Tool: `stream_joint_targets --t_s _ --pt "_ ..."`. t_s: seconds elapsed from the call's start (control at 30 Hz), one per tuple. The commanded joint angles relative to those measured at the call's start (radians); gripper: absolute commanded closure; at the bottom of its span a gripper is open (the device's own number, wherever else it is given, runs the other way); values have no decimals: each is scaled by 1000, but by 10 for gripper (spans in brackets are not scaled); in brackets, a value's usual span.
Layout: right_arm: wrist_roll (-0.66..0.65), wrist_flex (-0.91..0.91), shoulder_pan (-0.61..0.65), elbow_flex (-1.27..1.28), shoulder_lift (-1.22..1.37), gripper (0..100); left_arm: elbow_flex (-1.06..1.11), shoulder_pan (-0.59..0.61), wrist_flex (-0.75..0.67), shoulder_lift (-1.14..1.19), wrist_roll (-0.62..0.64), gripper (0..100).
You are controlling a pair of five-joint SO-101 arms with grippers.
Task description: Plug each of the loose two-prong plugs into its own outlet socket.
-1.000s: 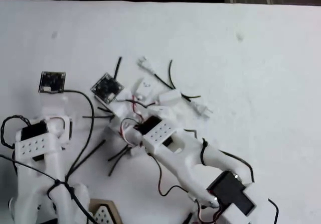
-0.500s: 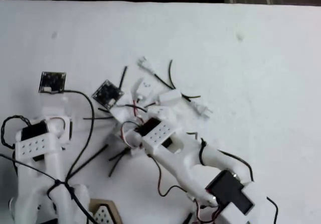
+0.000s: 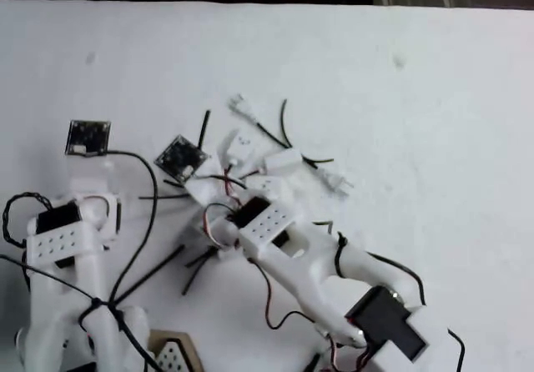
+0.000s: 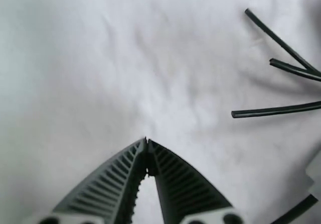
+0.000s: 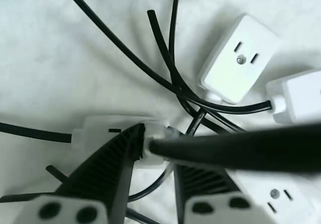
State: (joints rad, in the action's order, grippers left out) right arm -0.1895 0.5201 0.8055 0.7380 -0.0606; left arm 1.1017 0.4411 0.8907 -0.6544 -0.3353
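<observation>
On the white worktop (image 3: 434, 97), near its middle, lies a tangle of black cords (image 3: 282, 123), white socket blocks and plugs. The right arm (image 3: 309, 259) stretches from the near edge into this tangle. Its right hand (image 5: 156, 139) is clamped on a white plug (image 5: 100, 133) whose cord runs off to one side. One ridged finger (image 5: 123, 153) presses against the plug's body (the other finger's tip is hidden behind a blurred cord (image 5: 241, 148) that crosses close to the camera).

Just beyond the held plug sits a socket block (image 5: 238, 58), face up, its two slots and round hole bare. Close beside it is a second white block (image 5: 301, 96) with a cord leaving its end; whether the two touch I cannot tell. A third socket face (image 5: 273, 193) shows next to the right hand.

In the high view two more plugs lie loose, apart from that hand. A near plug (image 3: 336, 182) sits on the right side of the tangle, its prongs pointing away from it. A far plug (image 3: 238, 103) lies at the tangle's far edge.

The left arm (image 3: 62, 247) stands well apart, at the worktop's left side. Its left hand (image 4: 147, 144) is closed and empty, fingertips pressed together over bare cloth, with three cord ends (image 4: 273, 111) lying near it.
</observation>
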Motion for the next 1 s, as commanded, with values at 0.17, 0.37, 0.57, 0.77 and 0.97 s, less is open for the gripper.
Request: stream_joint_targets --t_s 0.17,0.37,0.57,0.77,0.97 --pt "-8 -2 2 32 -47 978 23 5 -61 -35 3 973" --pt "6 108 2 26 -185 839 15 2 -55 -36 2 906" --pt "87 213 2 26 -403 817 14 -70 -54 -36 3 775" --pt "92 398 -25 34 -615 848 -68 -208 43 -38 -20 771" --pt "92 581 -180 34 -740 899 -176 -371 213 -28 -135 769"
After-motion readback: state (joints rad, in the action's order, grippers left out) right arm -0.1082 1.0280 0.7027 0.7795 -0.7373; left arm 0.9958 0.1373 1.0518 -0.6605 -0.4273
